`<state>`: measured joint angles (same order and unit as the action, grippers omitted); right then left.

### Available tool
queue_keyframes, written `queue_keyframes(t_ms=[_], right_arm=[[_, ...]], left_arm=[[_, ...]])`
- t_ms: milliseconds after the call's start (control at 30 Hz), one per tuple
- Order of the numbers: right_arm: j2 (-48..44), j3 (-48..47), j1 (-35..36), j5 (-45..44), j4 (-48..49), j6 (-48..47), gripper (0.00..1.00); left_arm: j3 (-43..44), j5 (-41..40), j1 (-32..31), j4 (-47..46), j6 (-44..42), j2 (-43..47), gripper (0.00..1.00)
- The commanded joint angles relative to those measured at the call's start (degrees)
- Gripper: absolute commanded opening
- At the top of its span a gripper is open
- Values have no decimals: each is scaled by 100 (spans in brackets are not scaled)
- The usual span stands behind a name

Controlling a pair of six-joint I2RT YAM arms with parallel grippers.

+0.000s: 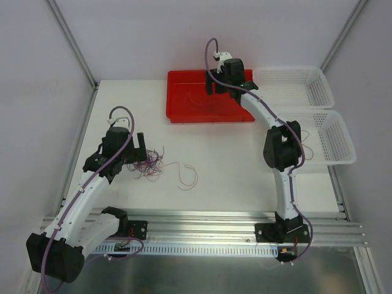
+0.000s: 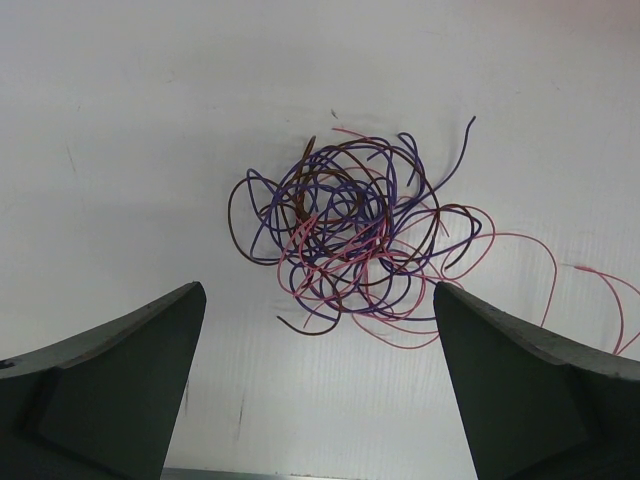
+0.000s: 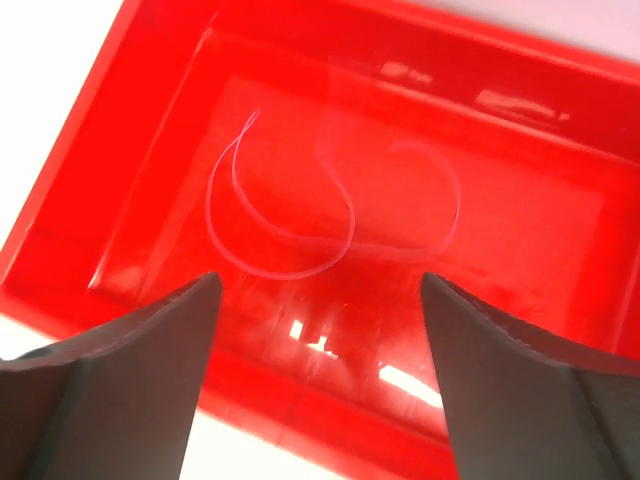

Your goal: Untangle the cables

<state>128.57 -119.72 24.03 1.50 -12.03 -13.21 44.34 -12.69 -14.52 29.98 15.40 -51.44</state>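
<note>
Left: left gripper (image 2: 320,300), jaws spread wide, nothing held, poised above cables (image 2: 350,235). Purple, pink and dark strands knotted on white table (image 1: 233,165), one loose loop (image 1: 187,176) trailing rightward. Centre rear: red tray (image 1: 177,116), pale strand (image 3: 275,274) inside. Right: right gripper (image 3: 320,290), likewise wide apart and empty, over tray; white baskets (image 1: 318,92) alongside.

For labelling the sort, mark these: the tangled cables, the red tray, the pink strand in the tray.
tangled cables (image 2: 345,235): left wrist view, middle of the knot.
red tray (image 1: 180,86): top external view, bare floor at its left.
pink strand (image 3: 290,276): right wrist view, bottom of its loop.
</note>
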Motion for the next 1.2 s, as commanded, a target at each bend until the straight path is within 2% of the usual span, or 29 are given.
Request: queue_keyframes(t_ms=[0,133,267,533,767,900,1167], right_arm=[[-938,177,31,544,115,170,86],[-1527,720,93,869,-553,196,89],[-2309,1948,312,949,-712,371,89],[-3267,3718,1243,879,-1082,820,88],[-3112,4519,2228,563,-828,1487,87],[-2743,4537,2807,203,-722,1725,86],[-2144,4440,3414,-527,-537,2112,80]], left_arm=[[22,-67,46,-9,-116,-15,99],[22,-32,46,-1,-99,11,99],[22,21,55,8,-90,-24,99],[75,214,64,26,-54,-200,99],[93,214,72,61,-2,-454,99],[119,170,64,105,42,-691,99],[233,-14,64,201,148,-1359,98]])
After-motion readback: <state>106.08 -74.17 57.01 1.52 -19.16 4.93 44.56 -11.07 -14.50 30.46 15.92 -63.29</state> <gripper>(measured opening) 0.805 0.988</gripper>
